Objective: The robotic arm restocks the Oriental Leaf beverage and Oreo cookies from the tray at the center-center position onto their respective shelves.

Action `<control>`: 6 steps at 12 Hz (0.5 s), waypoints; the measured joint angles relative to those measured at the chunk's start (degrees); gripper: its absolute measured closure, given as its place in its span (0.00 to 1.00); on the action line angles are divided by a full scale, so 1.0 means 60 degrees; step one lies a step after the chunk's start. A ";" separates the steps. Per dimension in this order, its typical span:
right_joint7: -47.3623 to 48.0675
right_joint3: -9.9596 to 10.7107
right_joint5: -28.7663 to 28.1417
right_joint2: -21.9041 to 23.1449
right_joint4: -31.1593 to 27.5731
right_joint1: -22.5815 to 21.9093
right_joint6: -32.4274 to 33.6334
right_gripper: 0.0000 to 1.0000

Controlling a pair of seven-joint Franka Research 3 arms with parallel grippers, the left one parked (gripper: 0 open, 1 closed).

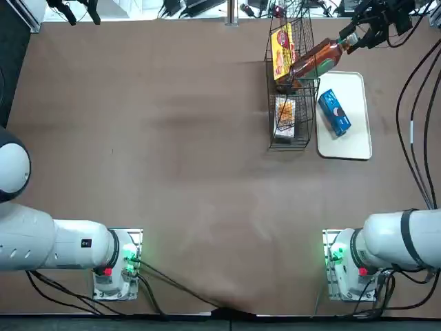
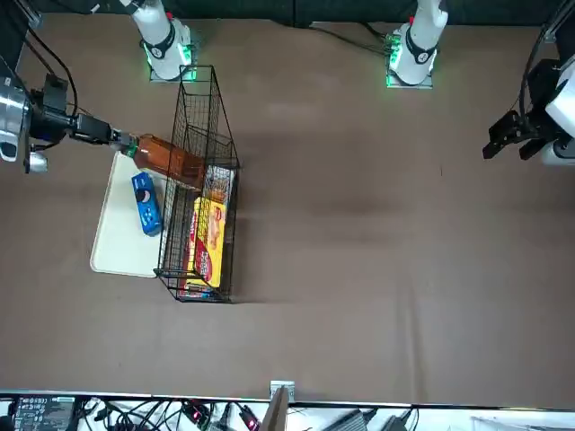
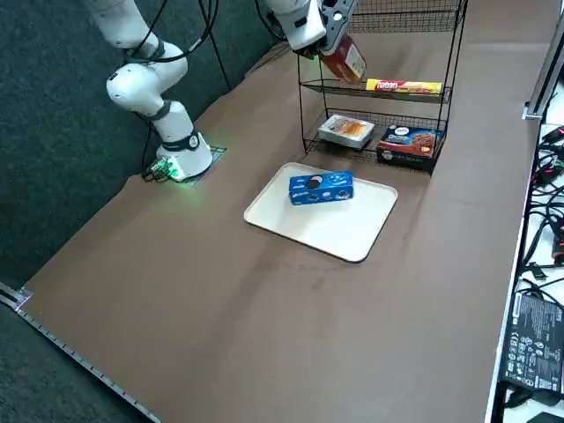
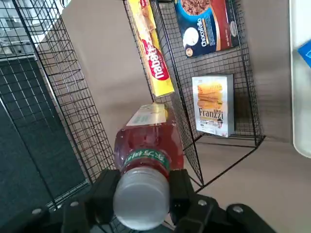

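Note:
My right gripper (image 1: 354,38) is shut on the white-capped neck of the Oriental Leaf bottle (image 1: 316,61). The bottle (image 3: 345,55) of reddish-brown tea hangs tilted at the open side of the black wire rack (image 1: 289,103), its base over the middle shelf. In the wrist view the fingers (image 4: 106,190) clamp the cap, and the bottle (image 4: 148,141) points into the rack. The blue Oreo packet (image 1: 334,112) lies on the white tray (image 1: 346,146) beside the rack, also visible in the side view (image 3: 322,188).
A long yellow-and-red snack pack (image 3: 404,86) lies on the middle shelf. A Franzzi box (image 4: 213,104) and a dark blue Chocofalo box (image 4: 205,25) rest on the lowest tier. Black cables (image 1: 413,124) trail along the table's right edge.

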State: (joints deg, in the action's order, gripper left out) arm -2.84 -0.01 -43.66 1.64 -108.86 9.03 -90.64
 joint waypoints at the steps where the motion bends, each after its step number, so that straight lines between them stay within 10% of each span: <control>1: 0.0063 0.0000 -0.0001 0.0024 -0.0011 0.0000 0.0036 0.43; 6: 0.0122 -0.0003 -0.0004 0.0053 -0.0282 -0.0328 0.0037 0.43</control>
State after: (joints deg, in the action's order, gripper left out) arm -2.10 -0.03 -43.68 1.95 -110.55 7.06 -90.42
